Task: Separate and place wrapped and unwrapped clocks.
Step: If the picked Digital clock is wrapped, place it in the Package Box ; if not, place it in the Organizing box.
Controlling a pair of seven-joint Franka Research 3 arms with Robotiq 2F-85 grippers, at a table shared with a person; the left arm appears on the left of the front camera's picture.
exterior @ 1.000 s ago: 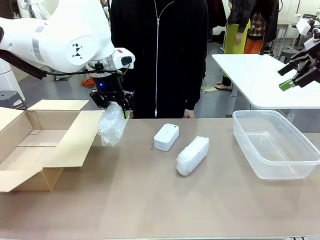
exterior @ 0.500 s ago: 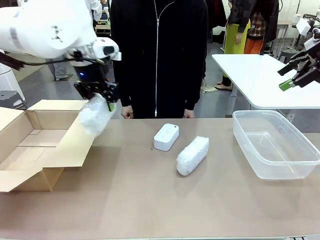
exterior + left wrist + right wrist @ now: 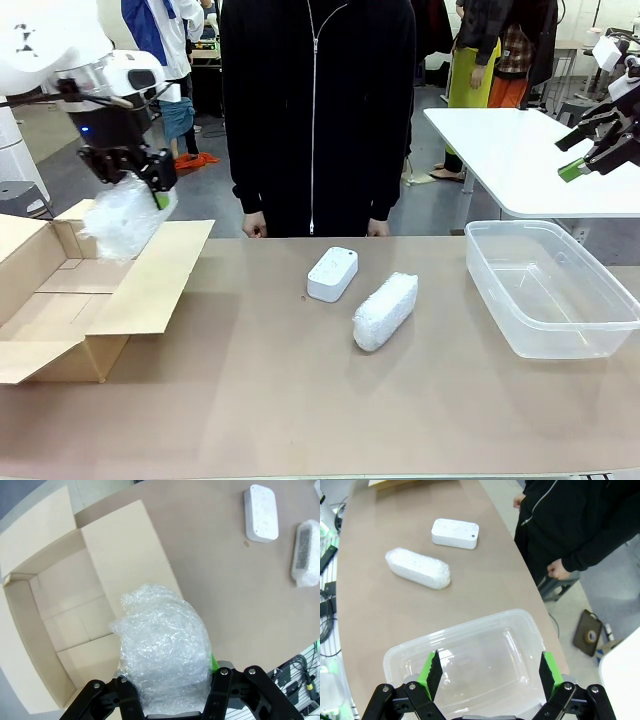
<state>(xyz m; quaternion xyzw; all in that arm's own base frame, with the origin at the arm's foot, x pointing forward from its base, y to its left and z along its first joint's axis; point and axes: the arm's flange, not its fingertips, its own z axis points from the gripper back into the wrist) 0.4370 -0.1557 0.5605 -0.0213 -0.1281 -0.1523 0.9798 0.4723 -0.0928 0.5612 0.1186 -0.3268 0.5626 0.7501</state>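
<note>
Your left gripper (image 3: 135, 185) pinches one wrapped clock (image 3: 162, 645) above the box (image 3: 150, 275) at 9 o'clock. It looks soft, light and slippery; grip its middle. Your right gripper (image 3: 487, 672) is wide apart over the tub (image 3: 470, 622). The other bundle (image 3: 385, 310) lies at the bare clock's (image 3: 332, 273) 4 o'clock.

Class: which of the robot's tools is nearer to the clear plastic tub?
Right. The right tool hangs open above the tub; the left tool is across the table over the cardboard box, shut on a wrapped clock.
</note>
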